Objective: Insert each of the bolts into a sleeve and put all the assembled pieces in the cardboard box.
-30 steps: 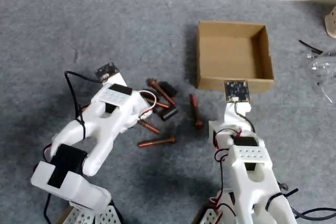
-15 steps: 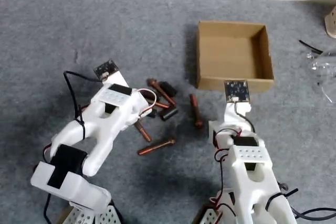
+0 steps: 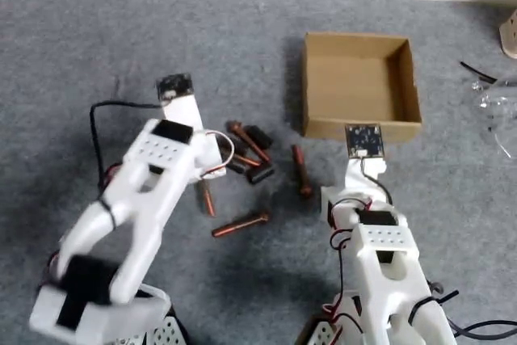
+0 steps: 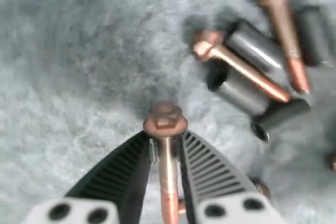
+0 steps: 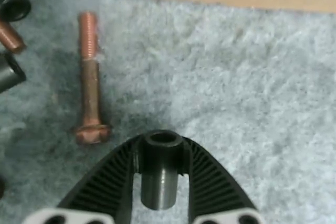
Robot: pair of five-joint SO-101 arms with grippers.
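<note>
Rising over the last second, the left arm (image 3: 153, 175) has drawn one copper bolt (image 4: 168, 174) clear of the pile. The left gripper (image 4: 165, 137) is clamped on its shank, head past the fingertips, over the grey carpet (image 3: 73, 54). Next comes the pile of bolts and dark sleeves (image 3: 250, 155), with a loose bolt (image 3: 241, 223) below it. The right gripper (image 5: 161, 141) is closed around a dark sleeve (image 5: 159, 177), near the cardboard box (image 3: 359, 128).
</note>
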